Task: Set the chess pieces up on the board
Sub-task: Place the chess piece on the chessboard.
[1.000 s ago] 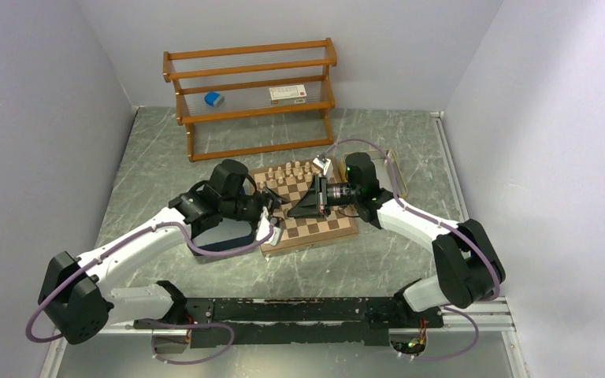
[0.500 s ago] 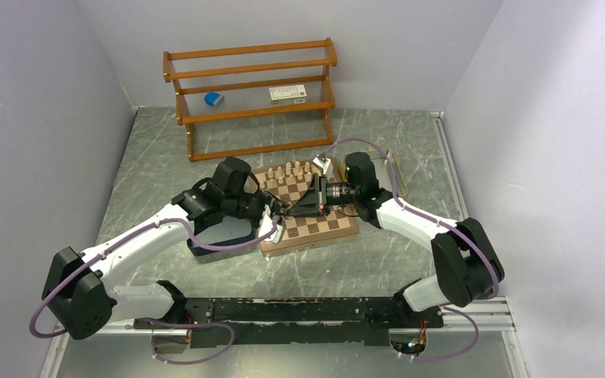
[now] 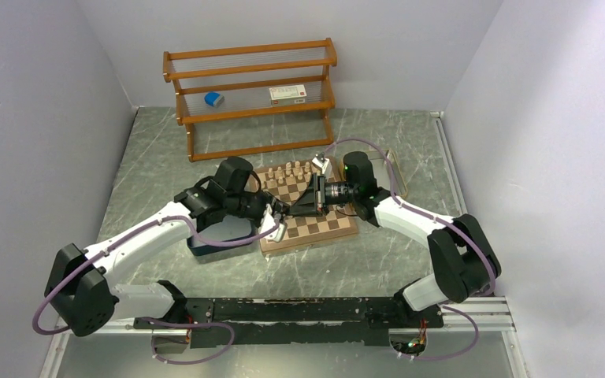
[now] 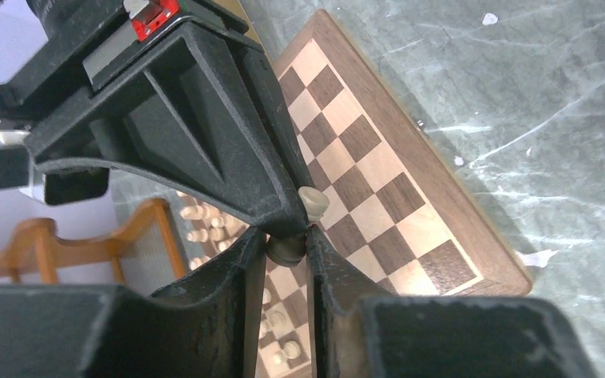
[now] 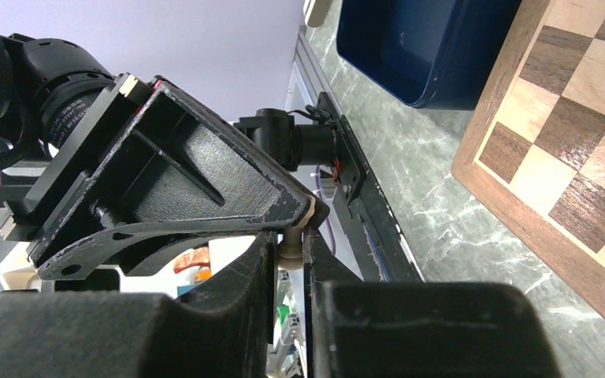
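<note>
Both left tool and right tool pinch the same chessman; label illegible.

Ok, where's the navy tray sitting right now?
In the top view, the navy tray sits just left of the board, by its near-left corner, and is partly hidden under the left arm.

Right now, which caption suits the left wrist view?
The left gripper takes a chess piece from the right gripper, above the board.
</note>
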`<act>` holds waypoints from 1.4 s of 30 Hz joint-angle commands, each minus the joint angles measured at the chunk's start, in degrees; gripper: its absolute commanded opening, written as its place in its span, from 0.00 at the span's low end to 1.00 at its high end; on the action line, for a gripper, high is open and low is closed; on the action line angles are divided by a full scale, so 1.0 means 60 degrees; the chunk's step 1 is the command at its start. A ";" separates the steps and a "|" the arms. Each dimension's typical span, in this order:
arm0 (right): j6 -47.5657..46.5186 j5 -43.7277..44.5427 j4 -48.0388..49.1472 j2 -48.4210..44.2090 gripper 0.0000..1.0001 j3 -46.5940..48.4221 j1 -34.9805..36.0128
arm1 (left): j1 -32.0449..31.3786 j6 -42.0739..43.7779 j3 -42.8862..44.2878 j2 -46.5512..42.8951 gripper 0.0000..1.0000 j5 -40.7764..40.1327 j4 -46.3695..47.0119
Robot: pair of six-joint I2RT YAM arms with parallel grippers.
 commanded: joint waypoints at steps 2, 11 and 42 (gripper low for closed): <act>-0.0001 0.0263 -0.0010 -0.0066 0.20 0.0239 -0.0128 | -0.0055 -0.1277 0.0432 0.0196 0.23 -0.0257 0.0128; 0.0411 0.0605 0.0799 -0.0330 0.35 -0.0029 -0.0730 | 0.0297 -0.3797 0.0290 0.0174 0.16 0.0116 0.0943; -0.6364 0.6210 -0.1542 -0.0928 0.47 0.2994 0.1659 | 0.4926 -1.5852 -0.3201 -0.1195 0.19 0.2569 0.9142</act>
